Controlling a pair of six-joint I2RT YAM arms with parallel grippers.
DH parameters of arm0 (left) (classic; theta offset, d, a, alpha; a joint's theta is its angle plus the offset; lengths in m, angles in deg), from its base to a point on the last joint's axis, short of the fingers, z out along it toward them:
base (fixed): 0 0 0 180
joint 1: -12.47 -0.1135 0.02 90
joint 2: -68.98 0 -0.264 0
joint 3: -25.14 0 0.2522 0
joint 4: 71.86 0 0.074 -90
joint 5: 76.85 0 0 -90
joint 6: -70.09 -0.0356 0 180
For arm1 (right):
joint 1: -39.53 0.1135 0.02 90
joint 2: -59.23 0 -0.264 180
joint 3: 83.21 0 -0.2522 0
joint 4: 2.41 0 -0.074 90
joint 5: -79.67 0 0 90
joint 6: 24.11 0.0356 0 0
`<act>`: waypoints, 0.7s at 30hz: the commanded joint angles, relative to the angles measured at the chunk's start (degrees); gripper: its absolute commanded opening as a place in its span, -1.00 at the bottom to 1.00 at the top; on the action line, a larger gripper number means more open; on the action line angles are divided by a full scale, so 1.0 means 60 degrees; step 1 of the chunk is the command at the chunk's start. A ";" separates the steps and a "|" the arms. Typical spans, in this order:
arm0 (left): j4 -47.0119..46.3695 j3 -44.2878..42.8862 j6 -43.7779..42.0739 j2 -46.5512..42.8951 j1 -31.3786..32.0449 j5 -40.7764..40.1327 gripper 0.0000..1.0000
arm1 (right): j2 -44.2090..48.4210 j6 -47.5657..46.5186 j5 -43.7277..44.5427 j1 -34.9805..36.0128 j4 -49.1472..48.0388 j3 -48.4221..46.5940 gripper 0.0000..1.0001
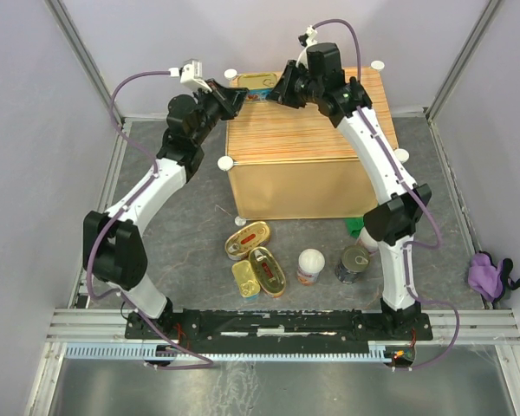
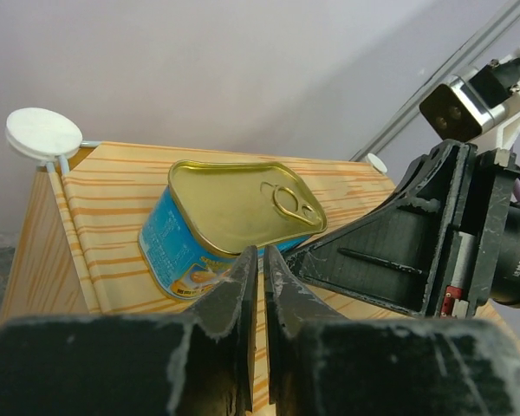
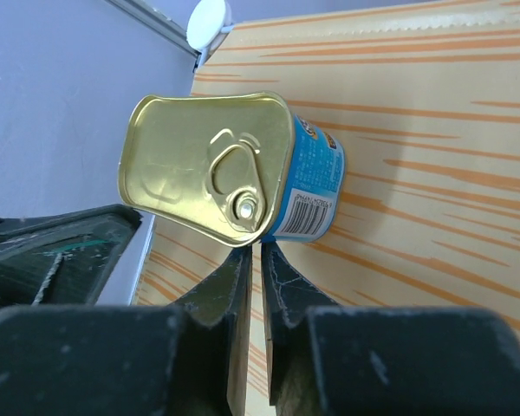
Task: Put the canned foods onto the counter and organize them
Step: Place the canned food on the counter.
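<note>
Left gripper (image 2: 260, 260), right gripper (image 3: 258, 253): sitting fully closed, empty | tips flanking tin (image 2: 230, 204) on counter (image 2: 78, 230) | best pushing slowly, evenly, squaring it.

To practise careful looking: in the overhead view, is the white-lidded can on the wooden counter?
No, the white-lidded can stands on the grey table, in front of the counter.
</note>
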 commanded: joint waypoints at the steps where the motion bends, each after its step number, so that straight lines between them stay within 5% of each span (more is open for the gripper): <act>1: -0.0178 -0.0598 -0.0371 0.0194 0.0036 0.0270 -0.77 | -0.0208 -0.0171 -0.0144 -0.0067 -0.0243 -0.0742 -0.69; 21: -0.0188 -0.1140 -0.0311 0.0789 0.0034 0.0021 -0.78 | -0.0606 0.0003 -0.0365 -0.0274 -0.0386 -0.1201 -0.68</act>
